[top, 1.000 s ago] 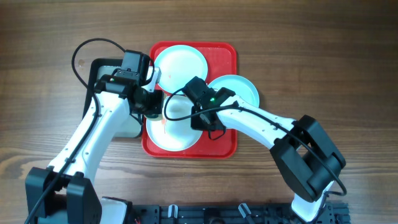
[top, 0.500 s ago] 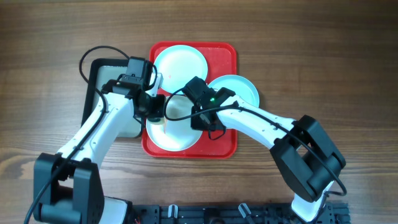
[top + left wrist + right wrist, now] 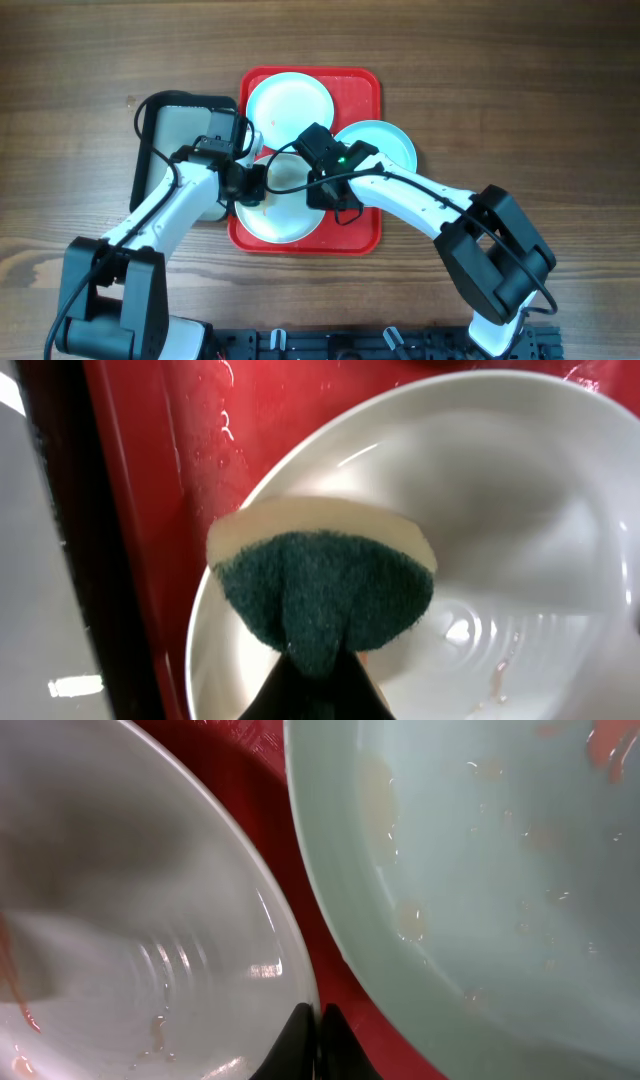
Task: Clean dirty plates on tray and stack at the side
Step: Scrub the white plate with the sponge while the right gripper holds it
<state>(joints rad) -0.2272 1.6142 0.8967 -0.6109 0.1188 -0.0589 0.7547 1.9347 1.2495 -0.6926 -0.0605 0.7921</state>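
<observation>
Red and rectangular, the plastic tray (image 3: 358, 222) with its raised rim lies in the middle of the brown wooden table (image 3: 80, 60). Three round shallow plates sit on it. The far white plate (image 3: 290, 100) lies at the tray's far left corner. The pale turquoise plate (image 3: 388, 140) hangs over the tray's right edge. The near white plate (image 3: 280, 218) lies at the near left corner.

The left gripper (image 3: 255, 183) is pressed together on a folded yellow sponge with a dark green scouring face (image 3: 325, 595). It holds the sponge at the left inner side of the near white plate, just inside the rim. The right gripper (image 3: 312, 183) has its fingers closed on that same plate's right rim, pinching it where the plate sits just beside the turquoise one. Wet streaks and faint reddish traces show in the near white plate, and the turquoise plate carries droplets and a red smear.

A dark grey metal tray (image 3: 143, 150) lies just left of the red tray, under the left arm
</observation>
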